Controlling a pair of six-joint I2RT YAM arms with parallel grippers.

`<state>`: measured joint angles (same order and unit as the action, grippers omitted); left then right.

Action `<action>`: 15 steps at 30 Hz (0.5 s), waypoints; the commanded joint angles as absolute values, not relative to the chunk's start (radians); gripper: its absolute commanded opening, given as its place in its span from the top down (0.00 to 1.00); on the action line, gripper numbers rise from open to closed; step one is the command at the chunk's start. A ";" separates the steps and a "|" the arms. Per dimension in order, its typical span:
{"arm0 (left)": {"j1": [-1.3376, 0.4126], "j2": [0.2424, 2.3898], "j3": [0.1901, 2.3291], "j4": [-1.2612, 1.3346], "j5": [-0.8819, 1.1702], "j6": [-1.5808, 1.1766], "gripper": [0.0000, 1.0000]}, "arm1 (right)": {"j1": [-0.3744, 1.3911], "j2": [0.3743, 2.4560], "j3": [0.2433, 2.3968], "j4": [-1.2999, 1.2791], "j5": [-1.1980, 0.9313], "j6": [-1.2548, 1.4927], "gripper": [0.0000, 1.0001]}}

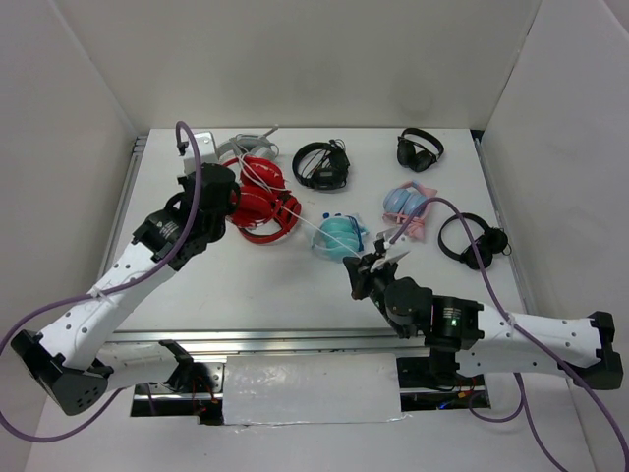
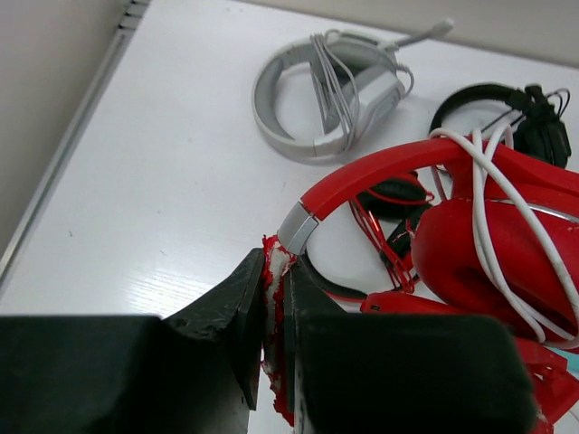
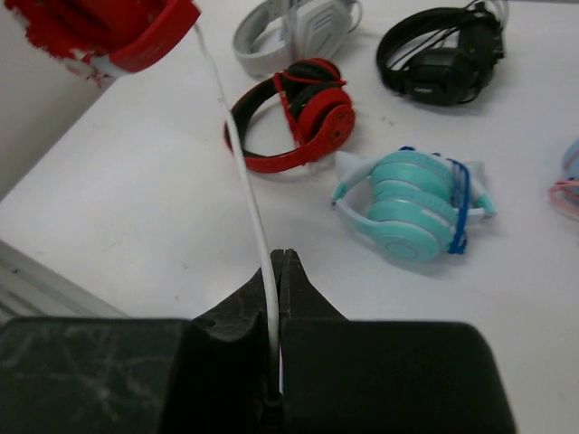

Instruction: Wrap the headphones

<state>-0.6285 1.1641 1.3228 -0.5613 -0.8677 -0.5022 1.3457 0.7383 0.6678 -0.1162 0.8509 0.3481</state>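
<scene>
My left gripper is shut on the worn headband end of the glossy all-red headphones and holds them over the table's back left. In the left wrist view the fingers pinch the frayed red-and-white padding, and the red earcup has loops of white cable round it. The thin white cable runs taut from the headphones to my right gripper, which is shut on it near the table's middle. In the right wrist view the cable passes between the closed jaws up to the headphones.
Red-and-black open-hoop headphones lie just under the held pair. A teal pair lies below the cable. A white headset, black pairs and a pink-blue pair lie along the back and right.
</scene>
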 commanded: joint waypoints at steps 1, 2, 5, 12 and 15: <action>-0.581 1.149 1.315 -0.440 -0.744 -0.502 1.00 | 1.333 0.765 0.722 -0.161 0.992 0.302 1.00; -0.578 1.150 1.307 -0.440 -0.735 -0.496 1.00 | 1.321 0.767 0.729 -0.163 0.991 0.296 1.00; -0.580 1.163 1.260 -0.419 -0.660 -0.440 1.00 | 1.289 0.755 0.733 -0.108 0.921 0.210 1.00; -0.652 1.305 1.256 -0.459 -0.612 -0.376 1.00 | 1.272 0.790 0.814 -0.005 0.631 -0.084 1.00; -0.712 1.333 1.233 -0.442 -0.565 -0.345 1.00 | 1.267 0.850 0.867 0.033 0.641 -0.161 1.00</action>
<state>-0.6594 1.3220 1.2346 -0.5251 -0.6212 -0.3901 1.2716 0.8066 0.7837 -0.0788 0.6975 -0.0063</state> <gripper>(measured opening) 0.225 0.007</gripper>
